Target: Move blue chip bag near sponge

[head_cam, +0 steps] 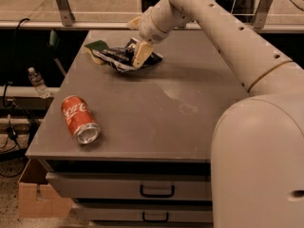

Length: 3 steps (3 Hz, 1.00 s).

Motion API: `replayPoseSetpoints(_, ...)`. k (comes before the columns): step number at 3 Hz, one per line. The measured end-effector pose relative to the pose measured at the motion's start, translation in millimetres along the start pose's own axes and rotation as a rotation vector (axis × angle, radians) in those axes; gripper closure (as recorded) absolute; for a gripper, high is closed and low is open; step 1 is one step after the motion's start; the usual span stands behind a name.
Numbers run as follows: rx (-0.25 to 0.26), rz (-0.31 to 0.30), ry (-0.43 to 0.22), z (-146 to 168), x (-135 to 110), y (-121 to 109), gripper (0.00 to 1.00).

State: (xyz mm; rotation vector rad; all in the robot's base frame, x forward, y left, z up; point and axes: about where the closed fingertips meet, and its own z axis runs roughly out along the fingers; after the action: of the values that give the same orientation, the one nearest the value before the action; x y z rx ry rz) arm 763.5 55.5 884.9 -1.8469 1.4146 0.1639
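The blue chip bag point(122, 57) lies crumpled on the grey table point(190, 122) at the back left. Its left end touches the sponge point(96, 46), which shows a dark green top over a pale base. My gripper point(138, 39) hangs over the bag's right part. One pale fingertip point(142, 55) lies over the bag, and the other point(134, 22) sticks out behind it toward the table's back edge. The fingers stand wide apart and the bag rests on the table, not gripped.
A red soda can point(80, 120) lies on its side at the front left of the table. Drawers with handles point(156, 190) are below the tabletop. A water bottle point(37, 82) and a cardboard box point(33, 194) are off to the left. A metal rail runs behind the table.
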Motion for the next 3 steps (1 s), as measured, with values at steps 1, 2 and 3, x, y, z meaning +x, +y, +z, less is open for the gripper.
replayPoseSetpoints(1,0.01,-0.002,-0.011,-10,-2,0,0.0)
replayPoseSetpoints(2,0.051,0.052,-0.054,-40,-9,-7,0.0)
replayPoseSetpoints(3,0.102,0.13,-0.1,-74,-15,-16,0.0)
